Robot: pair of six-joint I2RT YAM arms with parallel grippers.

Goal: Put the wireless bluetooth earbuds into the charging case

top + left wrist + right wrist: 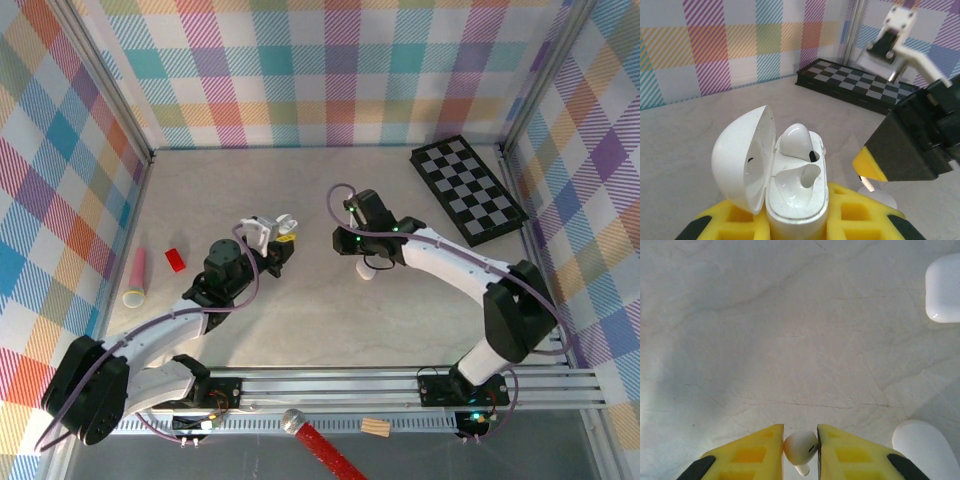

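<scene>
I see the pale stone-patterned table [330, 320] with both arms reaching in from the near rail.

The left arm [170, 330] lies low and runs diagonally up and to the right towards the table's centre. The right arm [450, 255] rises from its base, bends at the elbow near the right wall, and runs left, so its wrist ends just right of the left one. A folded chessboard [468, 190] lies at the far right corner, well apart from both.

The left gripper [797, 222] is pressed against the base of an open white charging case [795, 200] and holds it upright. The lid is swung back to the left. One socket holds a second earbud [795, 140]; the nearer socket is vacant.

The right gripper [800, 437] points down at the table, its yellow pads pinching a white earbud [800, 446] above the surface, stem downward. The open white case [945, 287] is held above the table beyond it.
</scene>
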